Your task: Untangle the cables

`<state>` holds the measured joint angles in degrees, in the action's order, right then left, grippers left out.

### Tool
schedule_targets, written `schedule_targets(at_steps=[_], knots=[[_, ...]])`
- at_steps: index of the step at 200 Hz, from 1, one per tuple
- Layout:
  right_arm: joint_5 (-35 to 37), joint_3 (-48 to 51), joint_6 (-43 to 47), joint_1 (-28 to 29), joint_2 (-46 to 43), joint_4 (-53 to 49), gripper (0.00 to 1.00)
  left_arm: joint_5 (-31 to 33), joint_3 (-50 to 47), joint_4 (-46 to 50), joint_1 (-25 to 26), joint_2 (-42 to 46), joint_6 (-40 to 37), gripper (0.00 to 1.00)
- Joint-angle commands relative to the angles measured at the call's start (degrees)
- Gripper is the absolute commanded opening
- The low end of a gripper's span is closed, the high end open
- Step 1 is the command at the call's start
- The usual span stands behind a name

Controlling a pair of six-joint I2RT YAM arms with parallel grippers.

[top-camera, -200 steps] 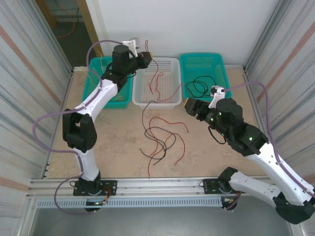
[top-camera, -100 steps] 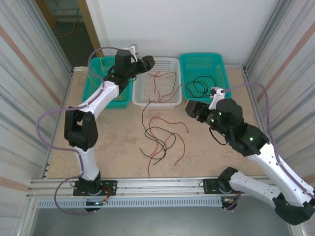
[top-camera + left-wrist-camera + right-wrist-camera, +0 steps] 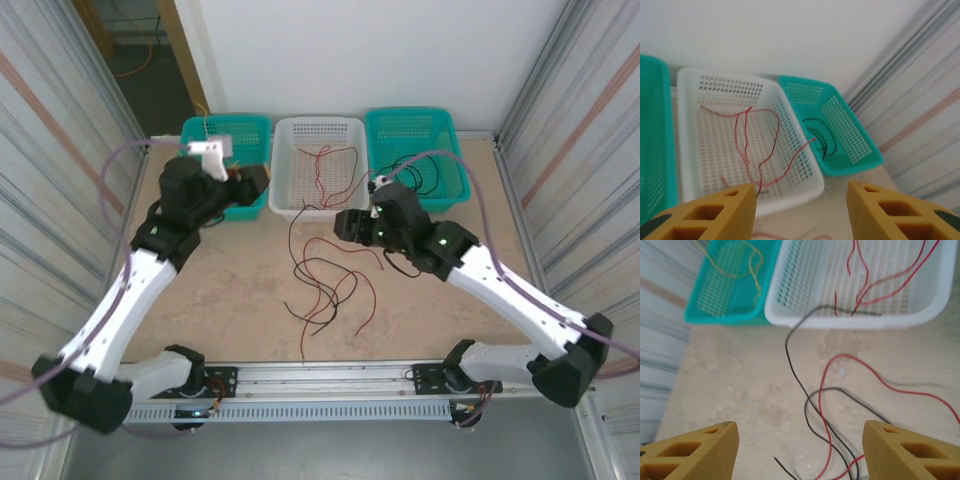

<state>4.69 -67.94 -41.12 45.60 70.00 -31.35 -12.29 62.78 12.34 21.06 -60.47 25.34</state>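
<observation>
The loose cables lie in a tangle of red and black strands on the bench, in front of the white basket and between the two arms. One black cable runs from that tangle up to the white basket's near rim and hooks over it (the right wrist view shows it crossing the rim beside some red ends). More red cables lie inside the white basket. A black coil sits in the right teal basket, and a pale yellow cable lies in the left teal basket. The left jaws hang over the near right corner of the left teal basket, just beside the white one. In the left wrist view both yellow fingers stand well apart with nothing between them, so these jaws are open and empty. That view looks down on the white basket with its red cables, and on the right teal basket beyond. The right jaws hover above the bench just in front of the white basket, near its right corner. Their fingers likewise stand wide apart and hold nothing, with the tangle's strands on the bench below the gap.
</observation>
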Motion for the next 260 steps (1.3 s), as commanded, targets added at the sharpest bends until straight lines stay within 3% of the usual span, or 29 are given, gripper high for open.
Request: schedule_targets(at_steps=[1,55,94,139,197,260], knots=[[0.39,-2.15,1.67,1.69,4.82,-1.49,0.65,1.27,-5.58,11.93,-0.36,7.25,-4.90,0.52],[-3.22,-2.13,-2.62,1.53,15.04,2.51,0.64,-1.40,-14.60,12.98,-0.40,13.42,-0.51,0.50],[-3.90,-5.53,-2.12,3.58,24.52,7.46,0.60,2.58,-14.41,14.92,-0.46,13.84,-1.53,0.47],[-1.13,-2.00,-1.81,5.50,31.69,25.46,0.59,4.38,-14.77,16.81,-0.48,15.50,-1.40,0.47],[1.46,-11.73,1.44,6.08,44.27,21.49,0.56,5.34,-17.44,16.99,-0.49,18.73,0.50,0.47],[3.57,-13.80,2.43,6.60,48.39,20.06,0.44,5.29,-16.91,16.80,-0.56,17.73,-0.71,0.47]])
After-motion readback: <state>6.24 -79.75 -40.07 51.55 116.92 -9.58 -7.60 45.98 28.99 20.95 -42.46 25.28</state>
